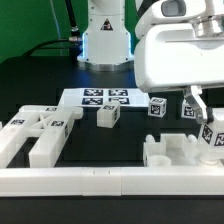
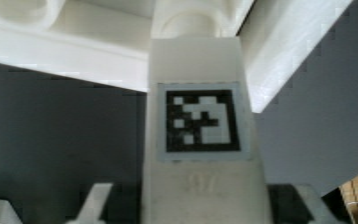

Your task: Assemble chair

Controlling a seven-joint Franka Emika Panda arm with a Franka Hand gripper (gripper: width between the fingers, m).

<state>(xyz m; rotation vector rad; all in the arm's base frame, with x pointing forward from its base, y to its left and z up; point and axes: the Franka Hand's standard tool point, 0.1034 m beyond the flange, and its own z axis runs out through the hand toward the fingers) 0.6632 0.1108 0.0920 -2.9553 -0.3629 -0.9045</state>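
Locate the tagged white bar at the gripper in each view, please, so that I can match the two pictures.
Exterior view: the tagged white bar is low at the exterior view's right edge, just under the gripper, beside the notched white block.
Wrist view: it fills the middle, running the picture's length.
Shared landmark: the bar's black-and-white tag.

The arm's base [image 1: 105,35] stands at the top middle of the exterior view. Its big white wrist [image 1: 180,50] fills the upper right and points down. Under it, low at the right edge, the gripper [image 1: 200,118] has its two fingers [image 2: 98,205] squeezed against a white bar [image 2: 202,110].
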